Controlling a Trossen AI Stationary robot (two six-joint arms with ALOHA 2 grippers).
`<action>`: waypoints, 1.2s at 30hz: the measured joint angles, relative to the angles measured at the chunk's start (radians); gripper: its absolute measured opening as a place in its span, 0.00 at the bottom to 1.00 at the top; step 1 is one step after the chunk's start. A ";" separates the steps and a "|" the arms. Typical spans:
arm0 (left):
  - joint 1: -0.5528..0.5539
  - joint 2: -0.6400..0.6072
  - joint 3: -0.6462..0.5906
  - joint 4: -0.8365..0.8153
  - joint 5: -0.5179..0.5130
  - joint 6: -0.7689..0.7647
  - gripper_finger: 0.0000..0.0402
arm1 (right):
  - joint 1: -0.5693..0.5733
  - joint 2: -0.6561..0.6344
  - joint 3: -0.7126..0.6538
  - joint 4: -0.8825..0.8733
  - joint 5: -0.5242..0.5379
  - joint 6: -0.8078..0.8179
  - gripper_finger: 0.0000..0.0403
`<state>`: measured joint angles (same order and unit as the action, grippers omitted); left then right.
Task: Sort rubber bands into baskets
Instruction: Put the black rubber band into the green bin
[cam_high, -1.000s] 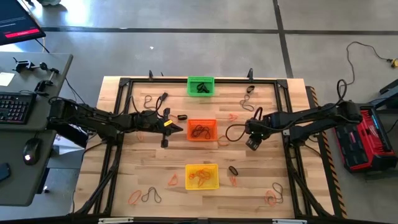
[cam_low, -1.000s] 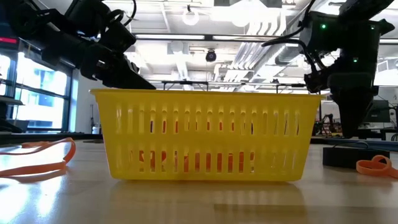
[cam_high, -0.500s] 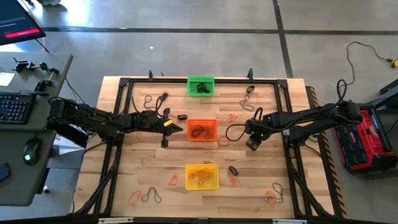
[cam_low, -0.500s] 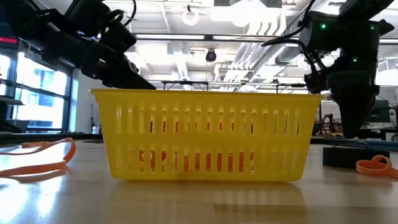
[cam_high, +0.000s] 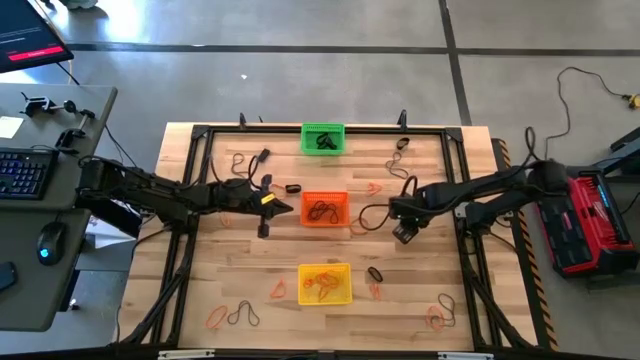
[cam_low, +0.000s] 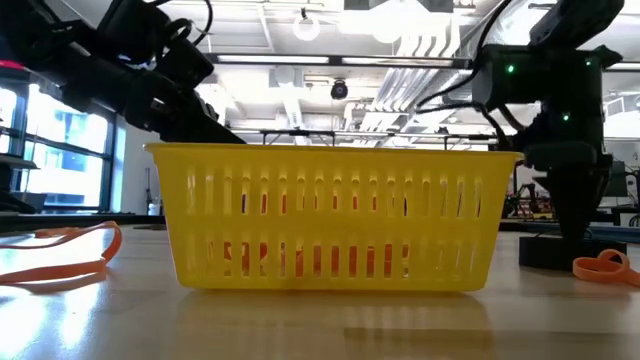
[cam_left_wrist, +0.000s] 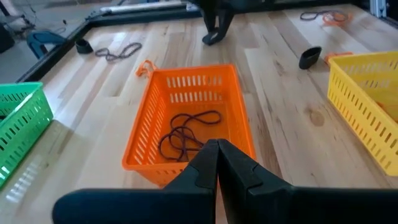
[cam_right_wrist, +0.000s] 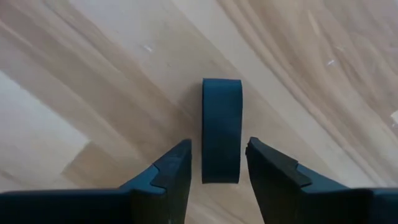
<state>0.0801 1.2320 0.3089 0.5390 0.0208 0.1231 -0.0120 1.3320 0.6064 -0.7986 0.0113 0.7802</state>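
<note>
Counter: the pale wooden plank counter (cam_high: 200, 300) with a black metal frame along its edges carried all the baskets and bands.
Left arm: the dark left arm (cam_high: 150, 193) reached in from the counter's left edge toward the middle.
Right arm: the dark right arm (cam_high: 480, 195) reached in from the right edge and bent down to the boards.
Green basket: the small green plastic mesh basket (cam_high: 322, 139) sat at the middle of the far edge, with dark bands inside.
Orange basket: the orange plastic mesh basket (cam_left_wrist: 189, 118) sat at the counter's centre and held a tangle of thin dark brown rubber bands (cam_left_wrist: 186, 134).
Yellow basket: the yellow plastic mesh basket (cam_high: 324, 283) sat toward the middle of the near edge, with thin orange rubber bands (cam_high: 320, 284) in it.
Left end effector: the left end effector (cam_left_wrist: 217, 163) had its fingers pressed together, holding nothing, just beside the orange basket's left side.
Right end effector: the right end effector (cam_right_wrist: 217, 163) pointed down at the boards right of the orange basket, its fingers spread either side of a short thick black rubber band (cam_right_wrist: 221, 129); whether they touched it could not be told.
Loose bands: more thin orange and dark loops (cam_high: 232, 316) lay scattered near the corners, and one thick black band (cam_high: 375, 273) lay just right of the yellow basket.
</note>
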 joint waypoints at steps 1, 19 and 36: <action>0.000 0.000 -0.005 0.014 0.000 0.000 0.00 | 0.000 0.010 0.000 0.003 0.000 0.000 0.34; 0.045 0.000 -0.060 0.119 0.001 -0.069 0.00 | 0.011 0.004 0.244 0.108 0.241 -0.222 0.01; 0.168 0.000 -0.060 0.176 0.124 -0.059 0.00 | -0.294 0.326 0.673 0.388 0.271 -0.590 0.00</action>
<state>0.2486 1.2320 0.2489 0.7149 0.1451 0.0644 -0.3057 1.6585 1.2798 -0.4110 0.2825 0.1900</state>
